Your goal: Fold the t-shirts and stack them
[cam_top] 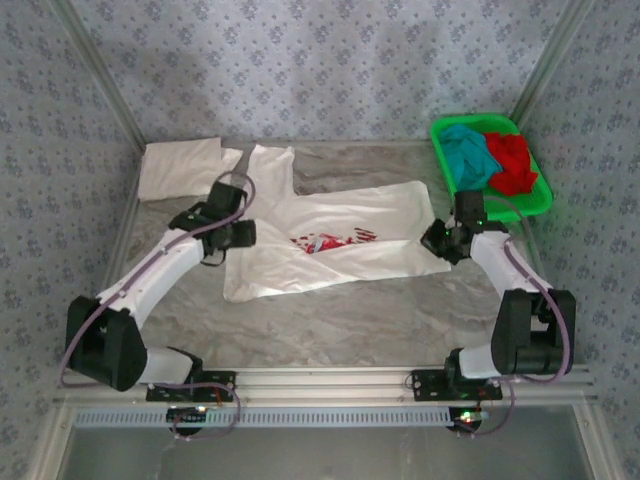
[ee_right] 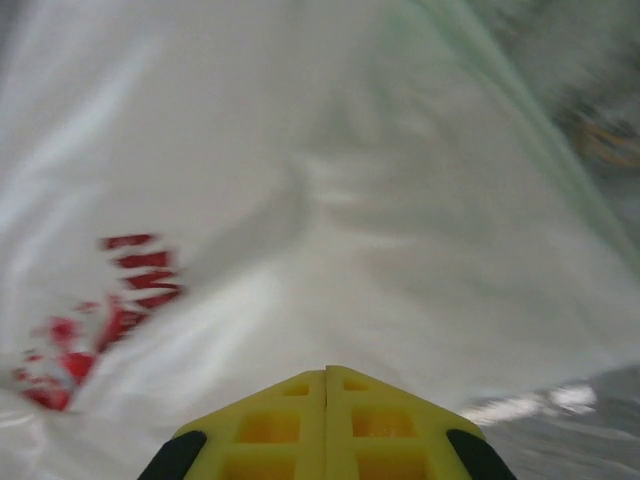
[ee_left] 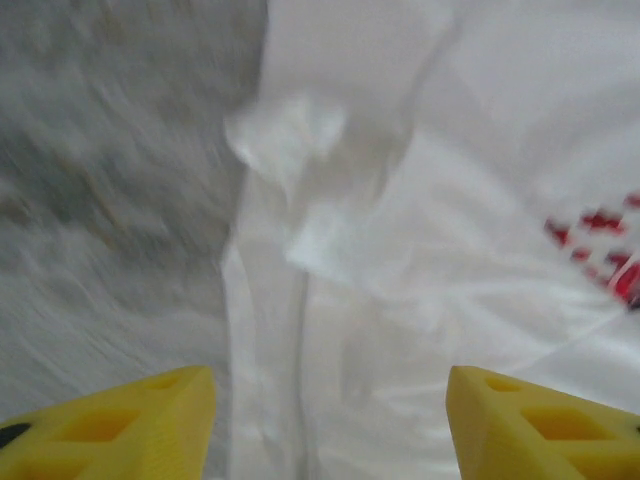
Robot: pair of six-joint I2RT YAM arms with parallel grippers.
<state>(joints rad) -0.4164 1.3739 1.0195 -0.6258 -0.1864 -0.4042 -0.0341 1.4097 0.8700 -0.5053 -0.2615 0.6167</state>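
The table (cam_top: 400,320) has a grey marbled top. Bare surface extends from the white t-shirt back to the aluminium rail (cam_top: 330,380) at the near edge. Beyond both grippers and to their outer sides, pale blue walls (cam_top: 320,60) with a repeating floral pattern enclose the table. Aluminium posts (cam_top: 95,68) mark the far corners. Lighting is even and diffuse.

Blurred view looking down past my claw (ee_left: 328,400). Its two yellow fingers (ee_left: 130,420) sit at the bottom corners, spread wide apart with nothing pinched between them. Below lies a white t-shirt (ee_left: 450,180), its rumpled edge running up the middle, with a small bunched fold near the top. Red print (ee_left: 600,240) shows at the right edge. Grey marbled table (ee_left: 100,200) covers the left.
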